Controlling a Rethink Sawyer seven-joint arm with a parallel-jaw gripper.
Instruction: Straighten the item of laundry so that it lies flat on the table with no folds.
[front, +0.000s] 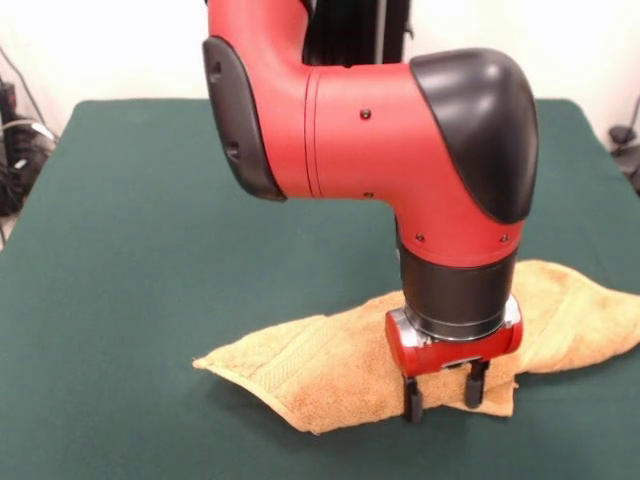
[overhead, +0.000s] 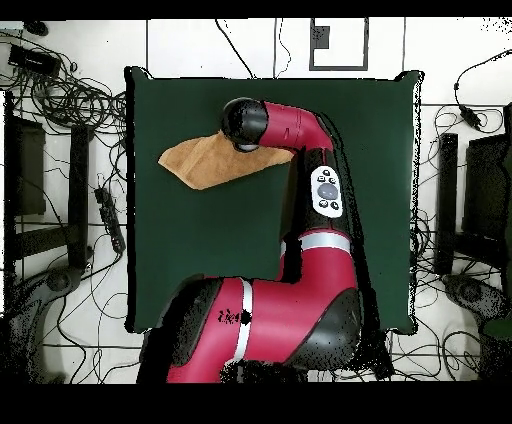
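The towel (front: 420, 350) lies folded over on the table (front: 150, 250), w/ the gripper (front: 441, 391) right above its near edge, fingers (front: 412, 398) parted and holding nothing. Risk: closing here could pinch both layers, so a pull drags the fold along instead of opening it. Arm comes from above, wrist vertical over the towel.

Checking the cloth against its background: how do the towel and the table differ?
The towel is orange-tan and fluffy; the table is dark green and smooth-looking. The towel is small, covering little of the much larger table. The towel lies folded and bunched under the gripper; the table top is flat. Both look like fabric surfaces.
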